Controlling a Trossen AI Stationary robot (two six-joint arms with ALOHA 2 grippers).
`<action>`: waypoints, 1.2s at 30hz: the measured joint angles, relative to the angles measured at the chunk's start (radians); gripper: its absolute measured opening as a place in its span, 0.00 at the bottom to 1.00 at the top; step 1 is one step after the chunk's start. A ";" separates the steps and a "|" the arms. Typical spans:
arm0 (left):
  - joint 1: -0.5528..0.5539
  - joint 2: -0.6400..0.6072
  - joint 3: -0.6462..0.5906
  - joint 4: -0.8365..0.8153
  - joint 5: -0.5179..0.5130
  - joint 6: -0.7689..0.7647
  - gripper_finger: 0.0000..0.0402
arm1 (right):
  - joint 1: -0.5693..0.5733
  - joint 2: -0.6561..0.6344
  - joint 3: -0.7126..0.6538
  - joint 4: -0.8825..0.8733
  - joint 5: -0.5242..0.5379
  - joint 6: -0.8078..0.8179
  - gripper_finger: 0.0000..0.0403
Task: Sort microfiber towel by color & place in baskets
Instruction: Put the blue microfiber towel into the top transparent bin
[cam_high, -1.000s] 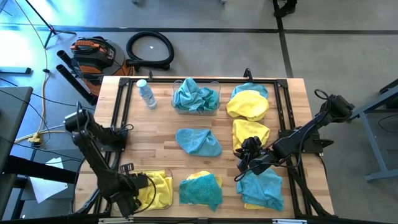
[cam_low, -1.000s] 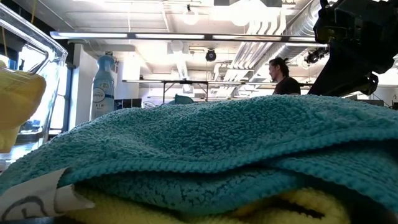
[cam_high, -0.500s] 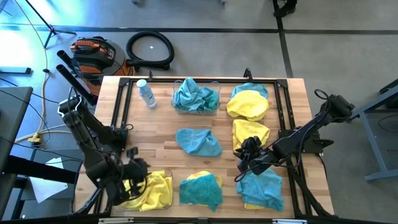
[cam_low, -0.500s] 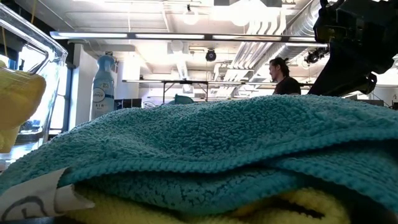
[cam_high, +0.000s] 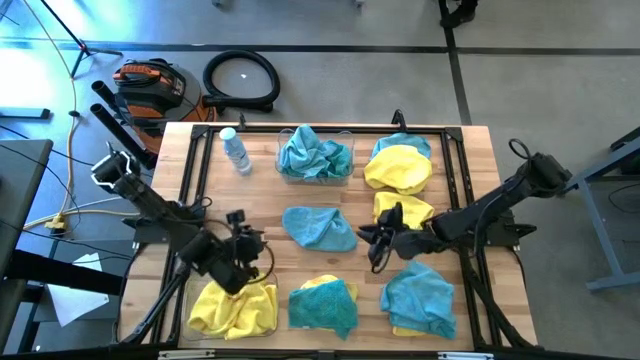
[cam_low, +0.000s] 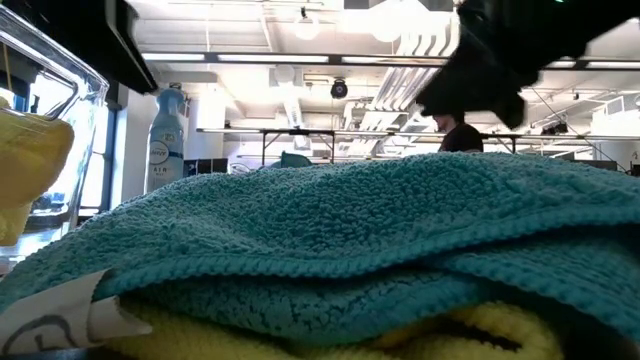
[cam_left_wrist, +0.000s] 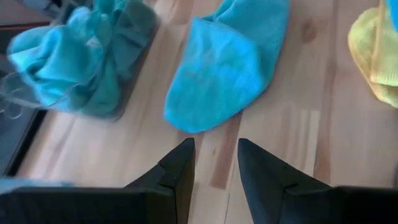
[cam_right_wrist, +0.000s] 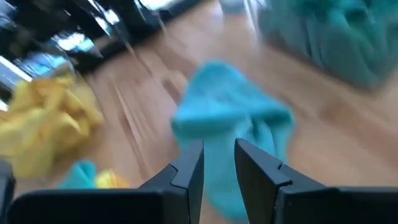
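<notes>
2 clear baskets (cam_high: 316, 158): one w/ teal towels, other (cam_high: 236, 306) w/ yellow. Loose on table: approx 7 towels, stacks hide some, so count unsure. Flat teal towel (cam_high: 319, 227) lies between both grippers, just ahead of each one's tips, long axis roughly across table. Left gripper (cam_high: 243, 237) fingers (cam_left_wrist: 180, 171) slightly apart, empty. Right gripper (cam_high: 375, 243) same, narrow gap, nothing held. Low view mostly blocked by teal towel.

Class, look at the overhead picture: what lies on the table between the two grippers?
In the high view, one teal towel lies between the left gripper and right gripper.
</notes>
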 joint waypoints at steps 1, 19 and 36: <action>0.019 -0.015 -0.031 0.068 0.011 0.043 0.27 | -0.016 0.000 0.000 0.045 -0.010 -0.046 0.22; 0.273 -0.452 -0.587 0.892 0.259 0.452 0.27 | -0.180 0.190 0.323 0.099 -0.300 -0.519 0.22; 0.276 -0.498 -0.596 0.883 0.320 0.408 0.27 | -0.330 0.613 0.804 -0.568 -0.510 -0.549 0.22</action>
